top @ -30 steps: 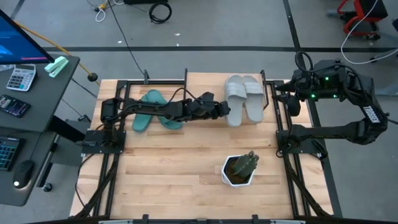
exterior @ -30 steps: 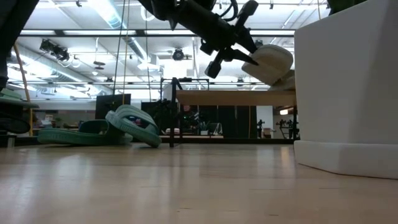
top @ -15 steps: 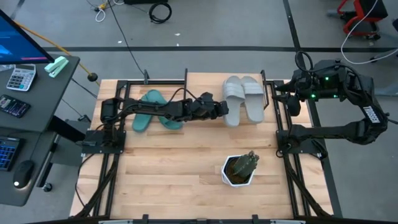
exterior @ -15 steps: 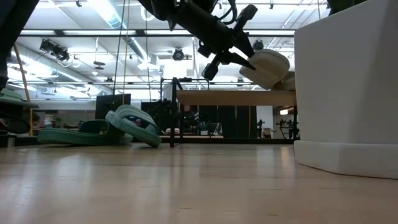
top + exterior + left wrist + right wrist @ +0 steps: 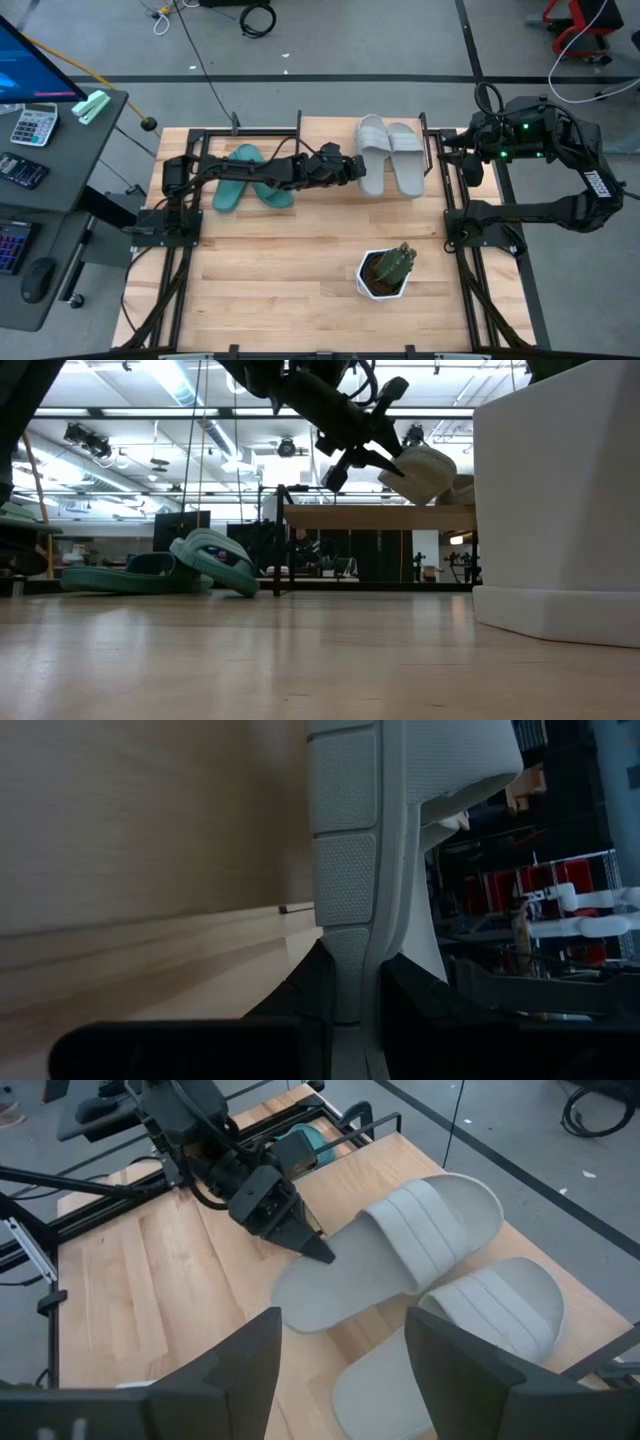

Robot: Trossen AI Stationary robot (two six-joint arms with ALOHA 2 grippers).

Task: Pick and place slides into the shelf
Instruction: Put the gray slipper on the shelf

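My left gripper [image 5: 355, 170] is shut on one light grey slide [image 5: 372, 152] and holds it tilted over the shelf [image 5: 350, 517], a low plank on black legs at the table's far edge. The second grey slide [image 5: 405, 158] lies sole-down on the shelf top, just right of the held one. The two teal slides [image 5: 240, 175] lie on the tabletop left of the shelf, one leaning on the other [image 5: 200, 565]. My right gripper [image 5: 340, 1380] is open and waits above the table's right side. My left gripper pinches the grey slide's sole edge [image 5: 345, 950] between its two fingers, on the long side near the heel end [image 5: 325, 1265]. The fingers [image 5: 305, 995] come roughly level from the table's left. The slide is tilted above the shelf plank [image 5: 420, 468].
A white pot with a green plant [image 5: 385, 272] stands toward the near right of the table and fills the low view's right side [image 5: 560, 510]. Black frame rails run along both table sides. Bare wood lies between the pot and the shelf.
My left gripper has carried the grey slide a little toward the far edge and toward the table's left, and slightly lower over the shelf. It has stayed shut on the slide. The other slides and my right arm have kept still.
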